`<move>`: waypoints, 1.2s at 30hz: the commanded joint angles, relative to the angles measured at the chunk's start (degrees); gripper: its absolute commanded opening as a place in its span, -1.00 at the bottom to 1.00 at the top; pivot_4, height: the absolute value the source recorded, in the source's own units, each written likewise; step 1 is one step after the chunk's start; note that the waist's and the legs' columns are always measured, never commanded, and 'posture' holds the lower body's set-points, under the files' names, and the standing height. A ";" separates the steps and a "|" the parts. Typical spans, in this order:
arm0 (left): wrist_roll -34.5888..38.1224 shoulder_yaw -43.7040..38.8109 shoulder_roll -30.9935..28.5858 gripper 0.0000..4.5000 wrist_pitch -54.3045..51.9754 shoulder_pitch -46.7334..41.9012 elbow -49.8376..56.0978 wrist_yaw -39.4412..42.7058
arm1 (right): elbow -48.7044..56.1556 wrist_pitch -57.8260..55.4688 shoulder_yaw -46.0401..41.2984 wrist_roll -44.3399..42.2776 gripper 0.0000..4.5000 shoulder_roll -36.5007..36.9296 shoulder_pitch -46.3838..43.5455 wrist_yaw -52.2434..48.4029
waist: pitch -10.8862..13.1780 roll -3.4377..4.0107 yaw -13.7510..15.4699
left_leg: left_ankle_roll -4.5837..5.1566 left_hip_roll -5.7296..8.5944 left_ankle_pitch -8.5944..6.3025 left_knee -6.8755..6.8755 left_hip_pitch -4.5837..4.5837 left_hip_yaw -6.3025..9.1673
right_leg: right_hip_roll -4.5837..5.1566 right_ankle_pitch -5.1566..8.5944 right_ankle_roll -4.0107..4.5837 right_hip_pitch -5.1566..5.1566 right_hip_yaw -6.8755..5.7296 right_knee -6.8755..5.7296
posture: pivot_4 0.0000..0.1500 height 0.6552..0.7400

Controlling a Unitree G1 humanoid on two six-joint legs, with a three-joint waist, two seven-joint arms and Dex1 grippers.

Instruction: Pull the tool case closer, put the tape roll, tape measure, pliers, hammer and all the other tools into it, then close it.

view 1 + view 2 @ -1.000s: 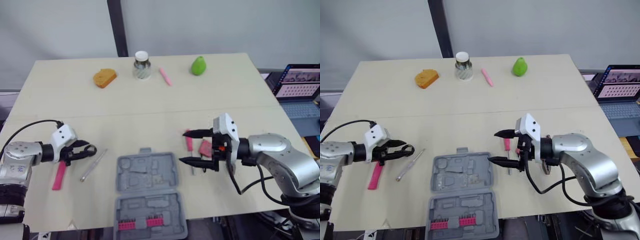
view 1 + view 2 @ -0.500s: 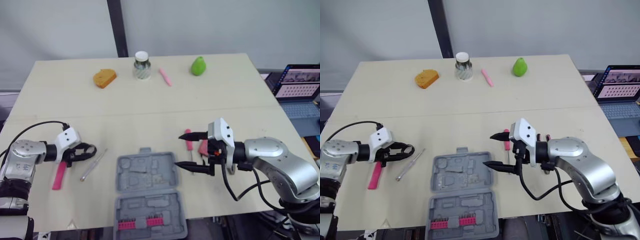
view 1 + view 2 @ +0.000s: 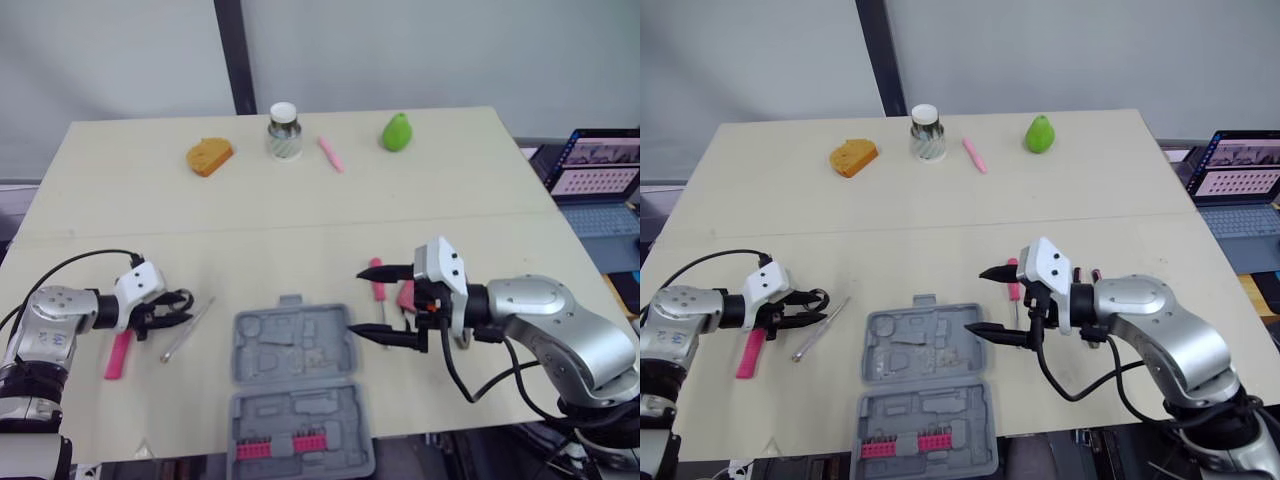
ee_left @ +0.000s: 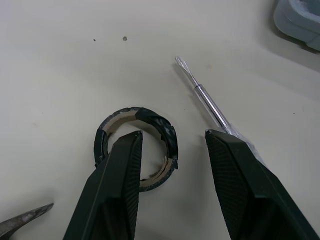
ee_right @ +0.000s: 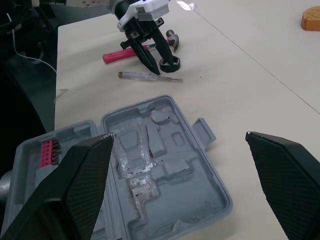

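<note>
The grey tool case (image 3: 296, 343) lies open near the table's front edge, with pink bits in its near half (image 3: 300, 437). My right gripper (image 3: 372, 303) hangs open at the case's right edge, holding nothing. A pink-handled screwdriver (image 3: 378, 286) and another pink tool (image 3: 407, 294) lie just behind it. My left gripper (image 4: 174, 135) is open over the black tape roll (image 4: 166, 132), one finger over its hole and one outside. A clear-handled screwdriver (image 4: 210, 104) lies beside the roll. The pink-handled hammer (image 3: 118, 351) rests to its left.
Along the far edge stand a slice of bread, a lidded jar (image 3: 283, 130), a pink pen (image 3: 331, 153) and a green pear (image 3: 398, 131). A laptop (image 3: 600, 170) sits off the table's right side.
My right gripper moved slightly left at the case's right edge, then held still. My left gripper shifted slightly right and lower onto the tape roll.
</note>
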State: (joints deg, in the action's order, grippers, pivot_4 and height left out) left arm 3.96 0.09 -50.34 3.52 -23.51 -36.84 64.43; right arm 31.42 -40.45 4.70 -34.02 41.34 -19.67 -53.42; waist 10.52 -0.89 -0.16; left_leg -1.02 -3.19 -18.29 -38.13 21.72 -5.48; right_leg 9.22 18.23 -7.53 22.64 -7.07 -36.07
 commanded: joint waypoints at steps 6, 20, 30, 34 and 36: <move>-0.66 -0.14 0.04 -0.68 1.34 -0.20 -1.43 -0.68 | 1.69 0.18 -0.05 -0.89 1.00 -0.27 -0.36 0.36 | 0.00 0.00 -0.02 | 0.00 0.00 0.00 0.00 0.00 0.00 | 0.00 0.00 0.00 0.00 0.00 0.00 | 1.00 1.00; 4.29 -3.54 -1.73 -0.98 -4.70 0.00 6.16 1.34 | 2.16 -0.03 -0.63 -1.64 1.00 0.46 0.13 -0.33 | 0.01 -0.03 0.00 | 0.00 0.00 0.00 -0.01 0.00 0.00 | 0.00 0.00 0.00 0.00 0.00 -0.02 | 1.00 1.00; 12.64 -0.31 0.84 -0.98 -24.91 6.32 40.39 1.81 | 2.97 1.78 -0.85 -0.37 1.00 5.84 0.91 -3.16 | 0.02 -0.10 0.10 | 0.01 0.00 -0.01 -0.03 0.00 0.01 | 0.00 -0.02 -0.03 -0.02 0.09 0.00 | 1.00 1.00; 11.63 3.75 4.28 -0.98 -27.88 8.96 46.72 -1.11 | 2.80 2.46 -0.85 0.16 1.00 6.45 0.35 -3.44 | 0.02 -0.10 -0.03 | 0.01 -0.03 -0.01 -0.03 -0.06 -0.03 | -0.04 -0.02 -0.03 -0.02 0.15 -0.02 | 1.00 1.00; 10.45 5.01 5.15 -0.98 -28.15 9.92 47.36 -2.36 | 2.83 2.70 -0.82 0.30 1.00 6.59 0.15 -3.47 | 0.03 -0.10 0.08 | 0.01 -0.03 -0.01 -0.03 -0.05 -0.03 | -0.04 -0.02 -0.03 -0.03 0.15 0.00 | 1.00 1.00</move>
State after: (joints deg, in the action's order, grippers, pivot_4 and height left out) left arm 15.15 4.87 -45.21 -24.36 -14.10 8.64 63.27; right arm 32.19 -38.80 4.68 -33.64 47.06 -19.05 -56.04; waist 10.54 -0.99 -0.07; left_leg -1.01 -3.22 -18.29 -38.17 21.67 -5.51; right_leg 9.17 18.20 -7.55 22.61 -6.91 -36.06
